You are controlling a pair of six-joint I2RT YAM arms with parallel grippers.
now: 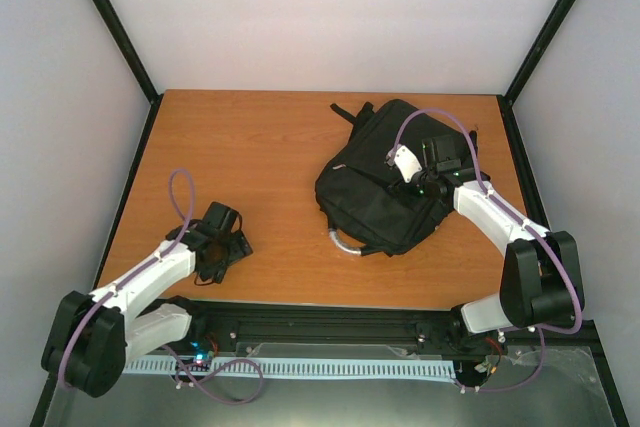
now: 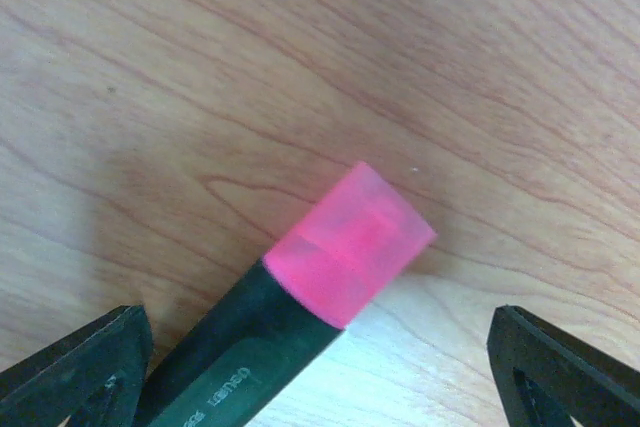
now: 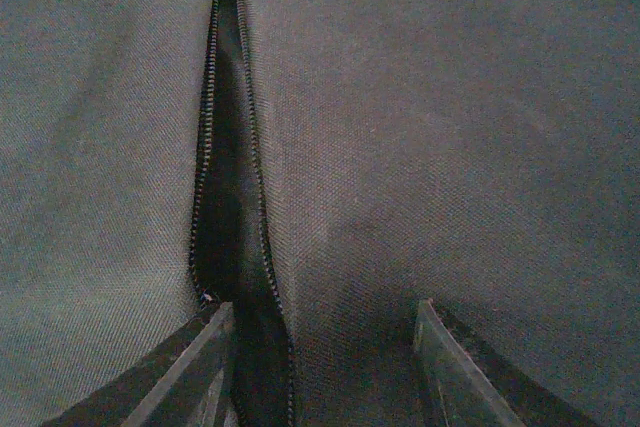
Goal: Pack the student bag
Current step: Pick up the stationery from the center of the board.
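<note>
Student bag (image 1: 365,202) under right gripper (image 3: 320,315), jaws half-apart, grip unclear | left gripper (image 2: 320,345) wide

Pink-capped marker (image 2: 350,247), perhaps a highlighter, lies on wooden table (image 2: 300,57).

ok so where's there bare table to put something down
Bare: the table at far left, out to the bag, and the middle strip between left gripper and bag. Crowded: the right, where the right gripper is at the bag.
</note>
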